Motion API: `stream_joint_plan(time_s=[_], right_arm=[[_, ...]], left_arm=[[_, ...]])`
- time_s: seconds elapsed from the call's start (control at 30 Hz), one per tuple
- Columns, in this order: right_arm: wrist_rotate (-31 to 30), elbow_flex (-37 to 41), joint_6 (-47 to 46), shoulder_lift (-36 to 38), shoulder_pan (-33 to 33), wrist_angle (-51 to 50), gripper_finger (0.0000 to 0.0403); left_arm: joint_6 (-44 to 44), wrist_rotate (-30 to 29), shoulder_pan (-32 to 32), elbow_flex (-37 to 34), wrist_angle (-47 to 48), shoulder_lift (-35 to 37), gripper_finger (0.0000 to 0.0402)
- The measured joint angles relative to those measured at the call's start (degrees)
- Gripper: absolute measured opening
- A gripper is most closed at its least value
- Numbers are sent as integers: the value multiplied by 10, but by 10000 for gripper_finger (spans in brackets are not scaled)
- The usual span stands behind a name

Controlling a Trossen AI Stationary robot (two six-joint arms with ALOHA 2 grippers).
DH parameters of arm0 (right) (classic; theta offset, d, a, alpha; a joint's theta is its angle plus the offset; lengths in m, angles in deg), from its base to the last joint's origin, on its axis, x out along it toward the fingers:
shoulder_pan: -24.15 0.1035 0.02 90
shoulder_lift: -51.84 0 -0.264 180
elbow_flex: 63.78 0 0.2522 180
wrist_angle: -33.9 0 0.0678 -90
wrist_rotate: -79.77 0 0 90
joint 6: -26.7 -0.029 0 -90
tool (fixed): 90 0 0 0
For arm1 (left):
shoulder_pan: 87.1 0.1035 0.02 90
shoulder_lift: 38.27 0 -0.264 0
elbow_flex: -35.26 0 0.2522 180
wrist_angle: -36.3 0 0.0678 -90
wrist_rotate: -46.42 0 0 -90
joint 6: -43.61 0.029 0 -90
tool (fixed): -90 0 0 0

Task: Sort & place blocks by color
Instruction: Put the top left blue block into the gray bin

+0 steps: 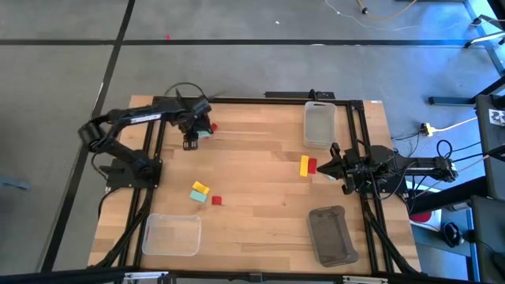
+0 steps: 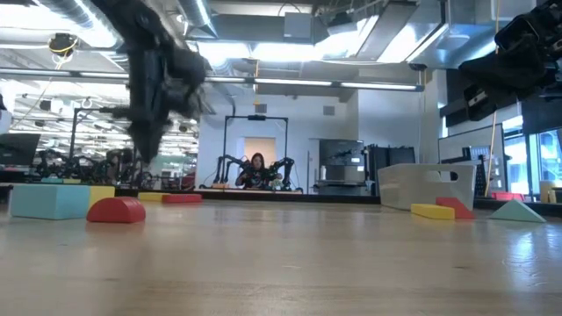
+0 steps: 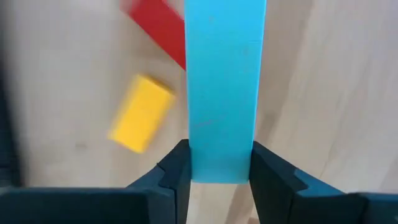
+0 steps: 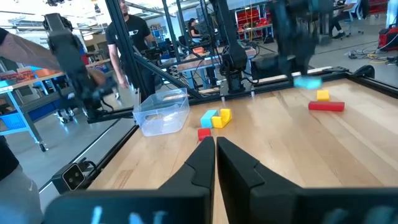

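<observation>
Both jaws closed: left gripper clamping teal bar; right gripper empty.

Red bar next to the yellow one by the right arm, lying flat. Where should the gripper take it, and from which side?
Probably from straight above, across the middle of the red bar, fingers closing along its length. It lies flat with its long side against the yellow bar, so no finger fits between them, while both short ends look free. The right gripper, fingers together, hovers well above the table.
</observation>
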Motion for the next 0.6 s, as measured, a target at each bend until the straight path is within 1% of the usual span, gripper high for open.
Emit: stream_joint_plan(time_s=[0.13,0.3,0.47,0.6], right_arm=[[0,0,-1,0,0,0,20],[0,0,0,0,0,0,20],[0,0,0,0,0,0,20],[0,0,-1,0,0,0,20]], left_arm=[[-88,46,-2,29,-25,81,118],[-238,101,-23,27,-126,193,118],[-346,102,-87,-2,-238,277,118],[-404,100,-156,-39,-337,314,118]])
